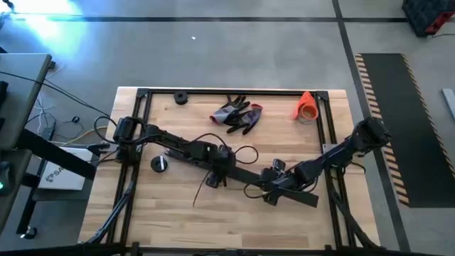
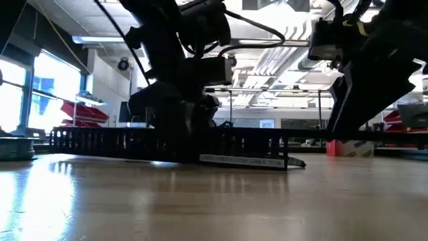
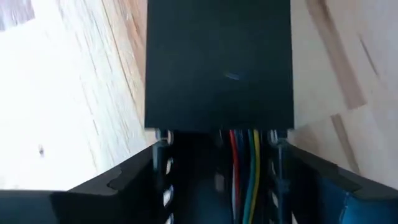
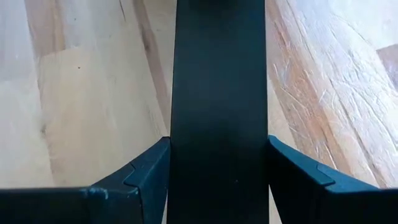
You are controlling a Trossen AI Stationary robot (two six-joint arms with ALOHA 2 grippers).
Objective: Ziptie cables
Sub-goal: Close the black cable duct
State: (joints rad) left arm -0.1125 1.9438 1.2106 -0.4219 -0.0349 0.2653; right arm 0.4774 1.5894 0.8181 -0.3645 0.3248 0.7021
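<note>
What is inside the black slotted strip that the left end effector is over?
In the left wrist view, red, yellow, green and blue wires run inside the black strip. Its flat lid covers them farther along, so their path there is hidden.

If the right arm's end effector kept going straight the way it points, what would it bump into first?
Probably more of the black strip that the right end effector straddles; beyond that, only bare wooden table shows.
</note>
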